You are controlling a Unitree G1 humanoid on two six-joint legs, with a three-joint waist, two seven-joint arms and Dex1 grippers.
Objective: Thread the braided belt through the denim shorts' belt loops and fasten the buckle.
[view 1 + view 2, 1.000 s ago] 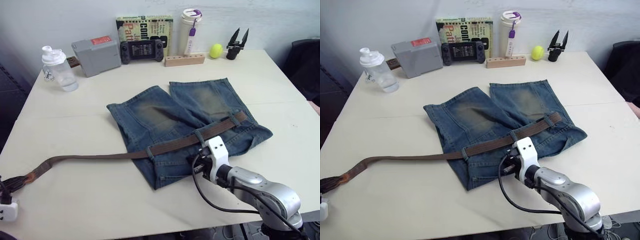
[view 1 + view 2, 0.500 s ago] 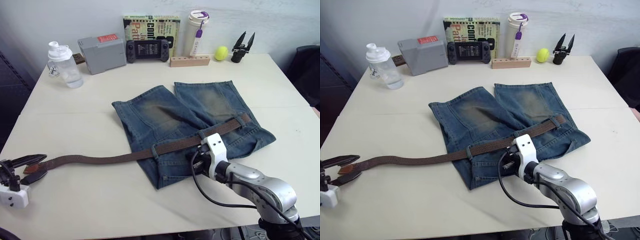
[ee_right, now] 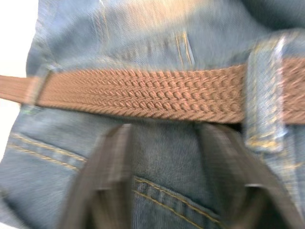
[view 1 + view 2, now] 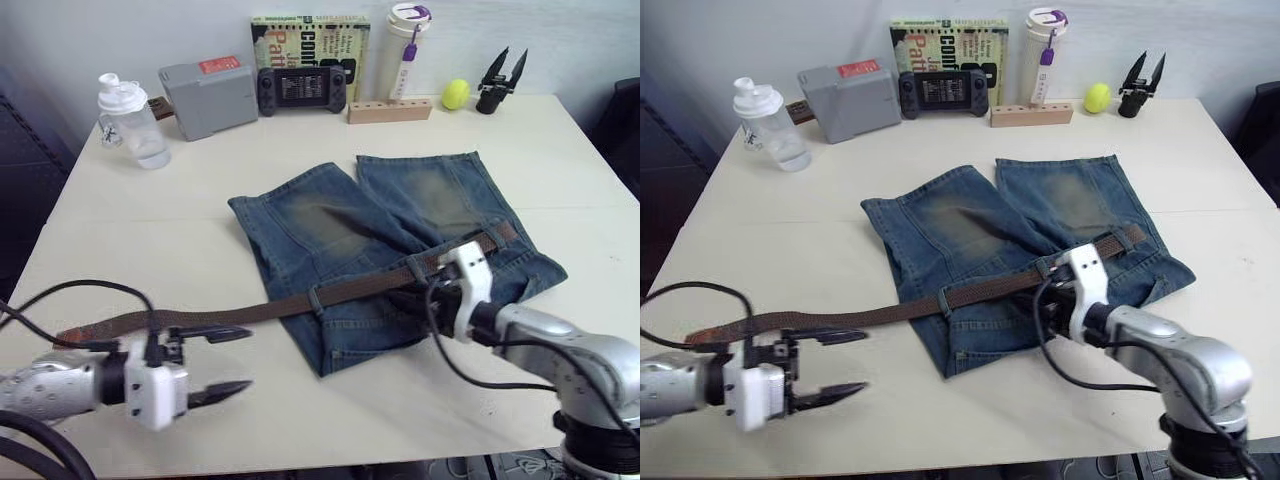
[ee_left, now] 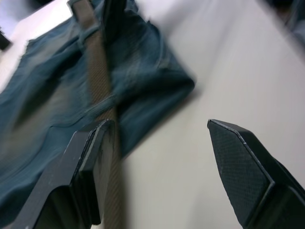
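Having let go of the belt's [image 4: 300,302] end, the left gripper [image 4: 225,362] hovers wide open beside it, while the open, empty right gripper [image 3: 174,179] sits on the shorts [image 4: 330,225], the belt crossing their waistband left-right.

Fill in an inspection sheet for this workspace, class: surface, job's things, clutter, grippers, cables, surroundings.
Surface: pale table, flat.
Job's things: denim shorts spread out; braided belt through belt loops, its free length trailing toward the robot's left.
Clutter: shaker bottle, grey box, game console, book, tumbler, wooden block, tennis ball.
Grippers: left gripper open, beside belt; right gripper open over shorts.
Cables: black, on both arms.
Surroundings: plain wall.
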